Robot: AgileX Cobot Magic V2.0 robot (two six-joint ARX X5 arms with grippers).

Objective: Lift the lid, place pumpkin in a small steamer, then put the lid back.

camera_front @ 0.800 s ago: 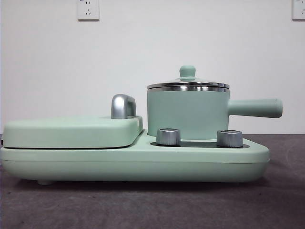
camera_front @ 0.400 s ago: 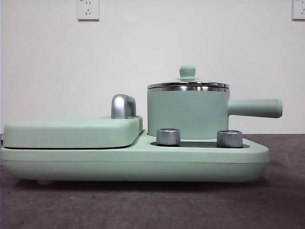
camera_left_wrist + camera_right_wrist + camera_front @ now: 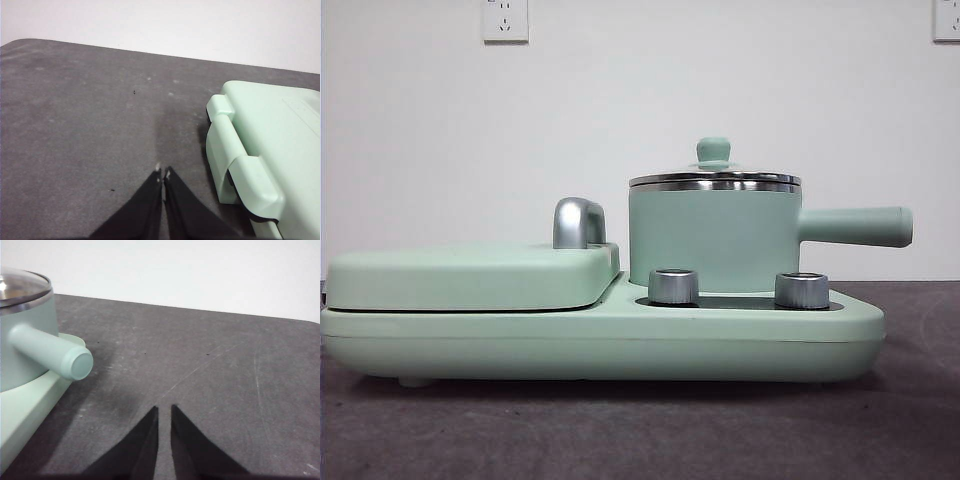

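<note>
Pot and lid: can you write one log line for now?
lid: on pot | left gripper: shut, empty | right gripper: nearly shut, empty | pumpkin: unseen

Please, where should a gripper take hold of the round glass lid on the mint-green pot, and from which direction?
Probably best at the small mint-green knob on top of the round clear glass lid with the steel rim, coming straight down from above. The knob stands upright at the centre with a narrower neck under it, so the jaws could close there. The lid sits level on the mint-green cylindrical pot, whose rim offers little to pinch.
</note>
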